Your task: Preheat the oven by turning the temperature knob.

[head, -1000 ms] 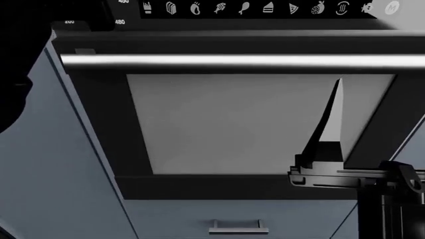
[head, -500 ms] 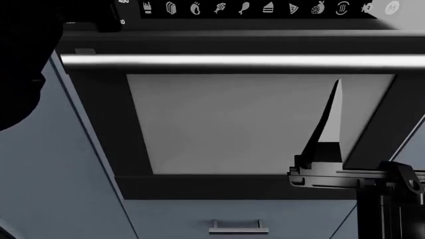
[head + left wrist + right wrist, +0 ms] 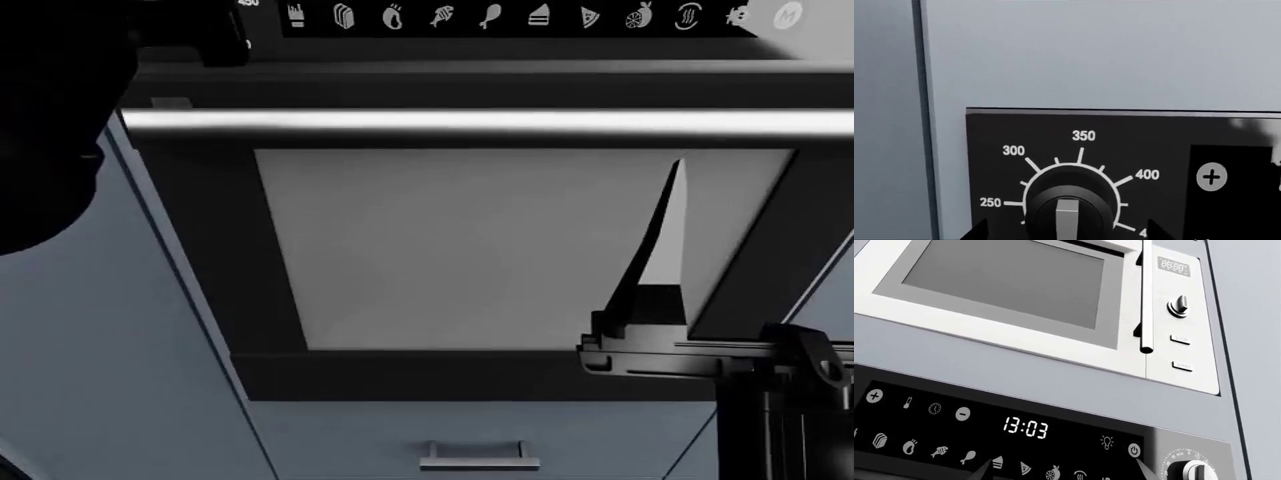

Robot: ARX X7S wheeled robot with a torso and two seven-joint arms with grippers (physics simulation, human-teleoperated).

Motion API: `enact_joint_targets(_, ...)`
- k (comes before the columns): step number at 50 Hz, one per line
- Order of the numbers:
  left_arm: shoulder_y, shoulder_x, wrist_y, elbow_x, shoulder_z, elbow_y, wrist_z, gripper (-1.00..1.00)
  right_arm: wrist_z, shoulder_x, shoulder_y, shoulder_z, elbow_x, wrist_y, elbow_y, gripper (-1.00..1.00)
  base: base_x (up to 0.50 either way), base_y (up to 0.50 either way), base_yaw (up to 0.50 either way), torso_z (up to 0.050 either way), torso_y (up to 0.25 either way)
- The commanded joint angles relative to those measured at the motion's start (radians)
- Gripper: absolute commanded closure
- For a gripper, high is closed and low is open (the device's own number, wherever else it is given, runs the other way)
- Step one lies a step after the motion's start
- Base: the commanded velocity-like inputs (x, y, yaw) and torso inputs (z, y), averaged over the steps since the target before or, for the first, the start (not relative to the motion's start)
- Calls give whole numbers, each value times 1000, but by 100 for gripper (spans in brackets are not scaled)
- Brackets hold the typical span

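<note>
At the left end of the oven's control strip, the left gripper (image 3: 1064, 235) sat squarely before the small dark round temperature knob (image 3: 1069, 207). Only two dark finger tips showed at the wrist frame's lower edge, one on each side of the knob and clear of it, so the jaws read as released and straddling the dial, not yet clenched. White numerals 250, 300, 350 and 400 ringed the knob, and its pale grey pointer bar was partly cut off by the frame edge.

In the head view the left arm was a black mass covering the panel's upper left corner, hiding the knob. The black built-in oven (image 3: 527, 245), with pale grey window and long silver bar handle (image 3: 481, 122), filled the middle. The right gripper (image 3: 667, 255) hung idle before the window's right side; I could not tell its jaw state.

Risk, as judged: closing off-centre could let the fingers slip on the smooth knob or catch only the pointer bar, so the wrist would rotate without moving the dial. The round white plus button (image 3: 1211, 177) to the knob's right could be pressed by a stray finger.
</note>
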Motion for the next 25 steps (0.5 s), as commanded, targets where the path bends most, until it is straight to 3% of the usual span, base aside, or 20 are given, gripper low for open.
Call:
enact_joint_targets(1,3,3,1,10,4,-13,7,-100,4,3,1,-3,-2,2,0,-100,0,0,0,0,0)
enact_joint_targets(25,5,9,2,14,6,-17,13,-100,-5,-3,-1,3,-1,-3,0,-100,0,0,0,0,0)
